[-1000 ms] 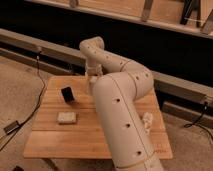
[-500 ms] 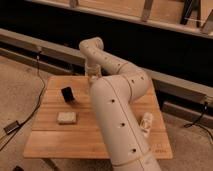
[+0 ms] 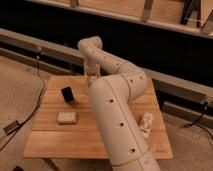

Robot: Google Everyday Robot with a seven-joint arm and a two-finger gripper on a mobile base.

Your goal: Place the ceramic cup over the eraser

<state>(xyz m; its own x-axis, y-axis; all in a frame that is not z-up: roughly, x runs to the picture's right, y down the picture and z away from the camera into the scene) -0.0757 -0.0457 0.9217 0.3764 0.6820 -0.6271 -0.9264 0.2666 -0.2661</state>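
Observation:
The ceramic cup (image 3: 67, 94) is white and at my gripper, and a small black block sits tilted on the left part of the wooden table (image 3: 50, 140). The eraser (image 3: 66, 117) is a flat pale block lying on the table just in front of the black block. My gripper (image 3: 91, 76) hangs at the end of the white arm (image 3: 112, 115) near the table's far edge. It is to the right of the black block and behind it, apart from it. The arm's thick links cover the middle of the table.
An elongated white lumpy object (image 3: 146, 123) lies at the right side of the table, beside the arm. Cables (image 3: 30, 112) run over the floor to the left. A dark rail and wall (image 3: 165, 50) stand behind the table.
The arm's lower link has swung a little to the left. The cup and the eraser have not moved.

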